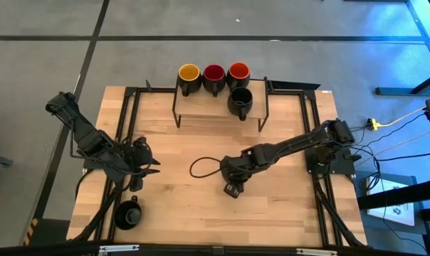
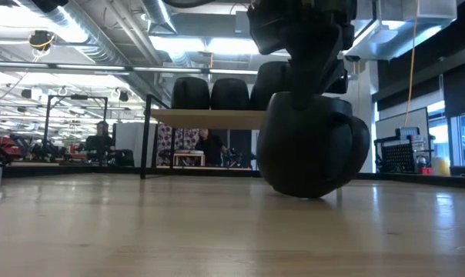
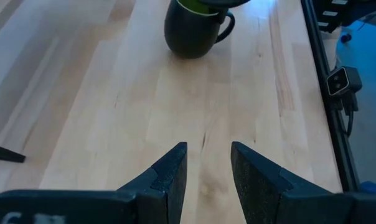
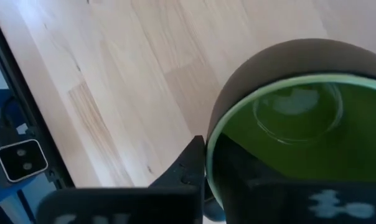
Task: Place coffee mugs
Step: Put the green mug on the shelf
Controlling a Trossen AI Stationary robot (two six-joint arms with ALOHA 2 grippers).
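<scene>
Wooden shelf (image 1: 208,107): was stood at the far middle of the table (image 1: 186,142); four mugs were carried on its top.
Row on the shelf: a yellow-lined mug (image 1: 189,73), a red-lined mug (image 1: 213,72) and an orange-red-lined mug (image 1: 238,71) were lined up along its back edge.
Fourth mug on the shelf: an all-black mug (image 1: 240,99) was set just in front of the orange-red one.
Green-lined mug (image 3: 191,34): was found in front of the shelf, near mid-table, slightly tilted at the tabletop; whether it touched the wood could not be told.
Right gripper (image 1: 233,174): was pinched on the green-lined mug's rim from above, one finger (image 4: 188,168) being seen against the outer wall.
Left gripper (image 3: 208,174): was held high over the table, in front of the shelf and to its left, fingers spread, nothing between them.
Sixth mug (image 1: 128,213): black, was stood alone, well apart from the shelf, towards the near left corner.
Count: six mugs, one shelf, two grippers.
Cable loop (image 1: 201,168): was laid between the two grippers.
</scene>
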